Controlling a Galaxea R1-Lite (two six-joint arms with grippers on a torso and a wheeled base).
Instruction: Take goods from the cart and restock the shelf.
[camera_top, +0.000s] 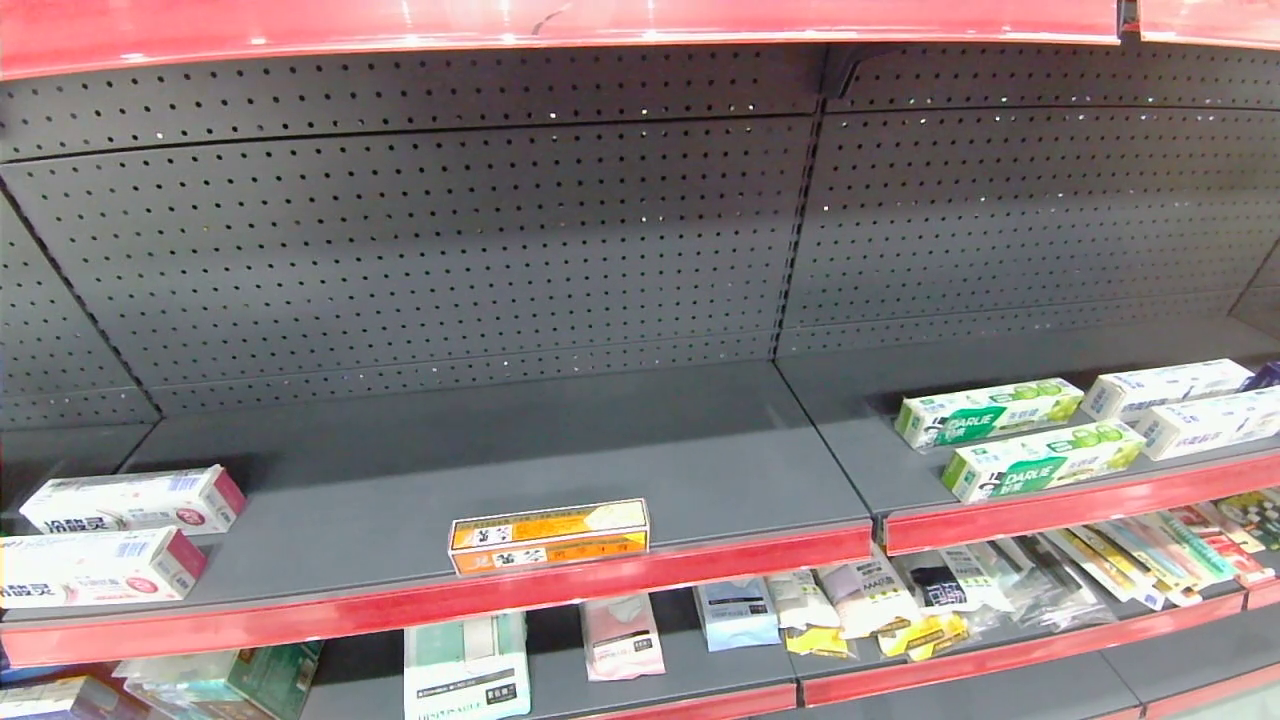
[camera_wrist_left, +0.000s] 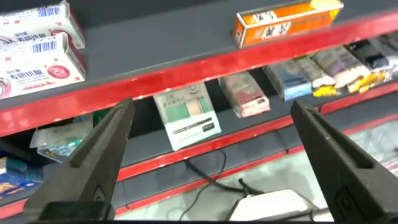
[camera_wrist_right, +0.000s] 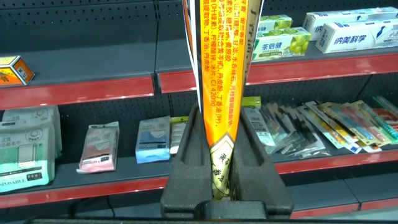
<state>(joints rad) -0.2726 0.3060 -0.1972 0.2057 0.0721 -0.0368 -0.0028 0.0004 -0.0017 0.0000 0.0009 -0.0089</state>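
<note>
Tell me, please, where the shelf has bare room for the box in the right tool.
Bare shelf lies between the pink-ended boxes and the lone orange box, behind it, and on to the green boxes. Packets below are crowded.

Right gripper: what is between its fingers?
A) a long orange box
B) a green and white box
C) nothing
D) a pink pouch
A: the right gripper is shut on a long orange box, which stands upright in its grip.

The shelf lies bare between the orange box and the green boxes.
</note>
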